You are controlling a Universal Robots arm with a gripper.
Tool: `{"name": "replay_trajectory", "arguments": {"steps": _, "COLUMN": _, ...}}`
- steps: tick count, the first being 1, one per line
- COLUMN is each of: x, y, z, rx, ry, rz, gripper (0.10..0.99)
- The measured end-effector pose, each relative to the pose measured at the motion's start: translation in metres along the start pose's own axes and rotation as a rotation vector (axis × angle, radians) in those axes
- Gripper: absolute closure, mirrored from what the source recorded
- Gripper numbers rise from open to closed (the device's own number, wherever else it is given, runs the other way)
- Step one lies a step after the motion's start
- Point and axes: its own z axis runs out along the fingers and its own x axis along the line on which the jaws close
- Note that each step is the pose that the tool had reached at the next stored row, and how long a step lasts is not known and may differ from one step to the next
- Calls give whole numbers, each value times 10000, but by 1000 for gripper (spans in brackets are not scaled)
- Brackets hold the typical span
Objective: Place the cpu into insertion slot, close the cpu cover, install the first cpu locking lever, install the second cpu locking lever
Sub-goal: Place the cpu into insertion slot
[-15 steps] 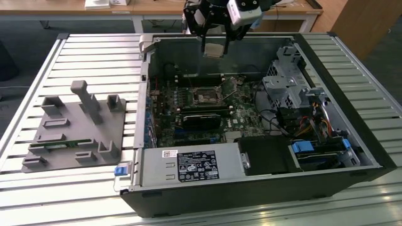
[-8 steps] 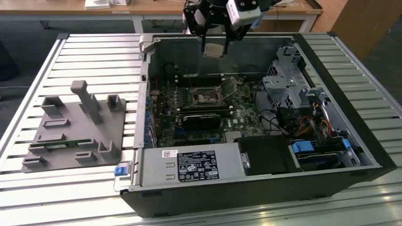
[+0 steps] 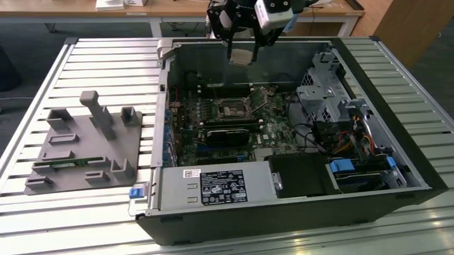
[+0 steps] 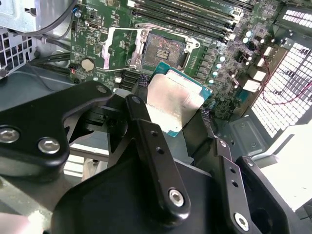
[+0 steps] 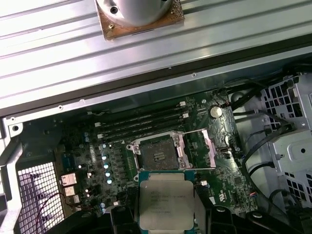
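My gripper hangs above the open computer case, shut on the cpu, a flat square chip with a dull silver top. In both wrist views the cpu sits between the black fingers, held well above the motherboard. The insertion slot lies open on the green board, a dark square socket with a silver rim. Beside it, the cpu cover is flipped back off the socket. The chip is offset to one side of the slot and does not touch it.
A grey fixture plate with upright posts lies on the slatted table at the exterior view's left. Inside the case are long memory slots, a black card, a metal drive cage, cables and the power supply.
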Motion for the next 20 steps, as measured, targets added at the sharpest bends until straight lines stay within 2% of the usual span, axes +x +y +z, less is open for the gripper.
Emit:
{"name": "replay_trajectory", "arguments": {"steps": 9, "x": 3, "y": -1, "z": 3, "rx": -4, "ry": -21, "rz": 238, "gripper": 549}}
{"name": "replay_trajectory", "arguments": {"steps": 20, "x": 4, "y": -2, "z": 7, "rx": -16, "ry": -75, "rz": 844, "gripper": 549}}
